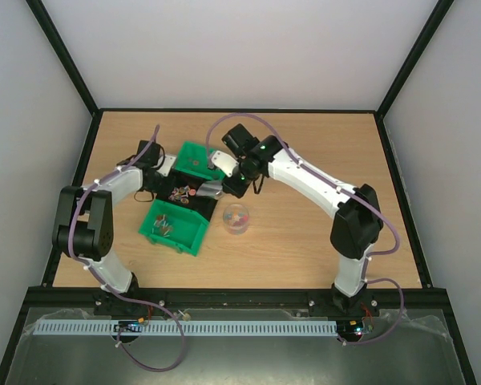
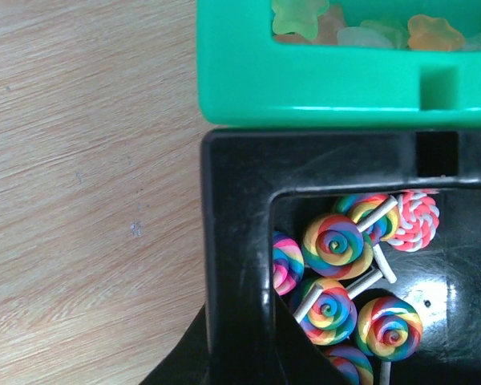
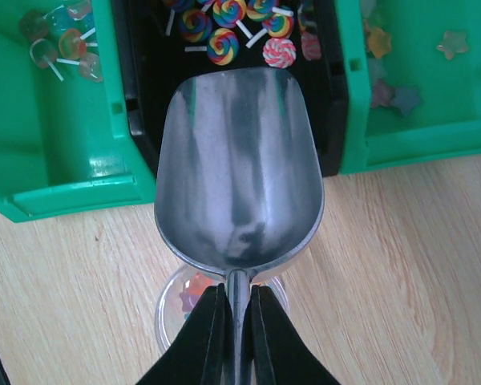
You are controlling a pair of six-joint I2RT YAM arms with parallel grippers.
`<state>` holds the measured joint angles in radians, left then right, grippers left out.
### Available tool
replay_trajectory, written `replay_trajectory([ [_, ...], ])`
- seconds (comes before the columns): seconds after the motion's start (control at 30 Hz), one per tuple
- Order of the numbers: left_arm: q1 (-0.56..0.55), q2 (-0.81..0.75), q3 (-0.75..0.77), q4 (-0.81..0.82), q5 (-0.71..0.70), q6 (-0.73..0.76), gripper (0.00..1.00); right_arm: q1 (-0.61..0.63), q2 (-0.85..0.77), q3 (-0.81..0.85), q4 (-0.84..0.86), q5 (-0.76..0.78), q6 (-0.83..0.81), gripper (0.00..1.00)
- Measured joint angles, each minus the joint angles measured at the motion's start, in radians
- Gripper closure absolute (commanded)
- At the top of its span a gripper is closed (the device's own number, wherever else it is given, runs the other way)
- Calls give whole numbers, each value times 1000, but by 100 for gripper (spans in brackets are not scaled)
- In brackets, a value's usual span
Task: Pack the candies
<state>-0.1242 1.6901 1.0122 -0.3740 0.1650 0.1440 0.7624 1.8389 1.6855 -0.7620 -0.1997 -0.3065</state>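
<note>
Swirl-lollipop candies [image 2: 333, 245] heaped in the black tray [image 2: 232, 241], set between two green bins [image 3: 56, 172] [image 3: 417, 144]; more lollipops in the one bin, star-shaped sweets in the other. A few sweets inside the clear jar [image 3: 167, 313] on the worktop [image 3: 401, 265], just beside the tray. Above jar and tray edge, the empty metal scoop [image 3: 239, 176], bowl towards the lollipops. Right gripper [image 3: 239, 301] pinched narrow on the scoop's thin handle. Left gripper [image 1: 167, 170] closed narrow at the tray's corner wall, seemingly one finger outside and one inside.
</note>
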Motion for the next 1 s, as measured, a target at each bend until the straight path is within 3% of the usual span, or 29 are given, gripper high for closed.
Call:
replay_trajectory([
  [1.0,-56,-74,-70,40,-87,-79,98,76,267,201,-53,148,91,99],
])
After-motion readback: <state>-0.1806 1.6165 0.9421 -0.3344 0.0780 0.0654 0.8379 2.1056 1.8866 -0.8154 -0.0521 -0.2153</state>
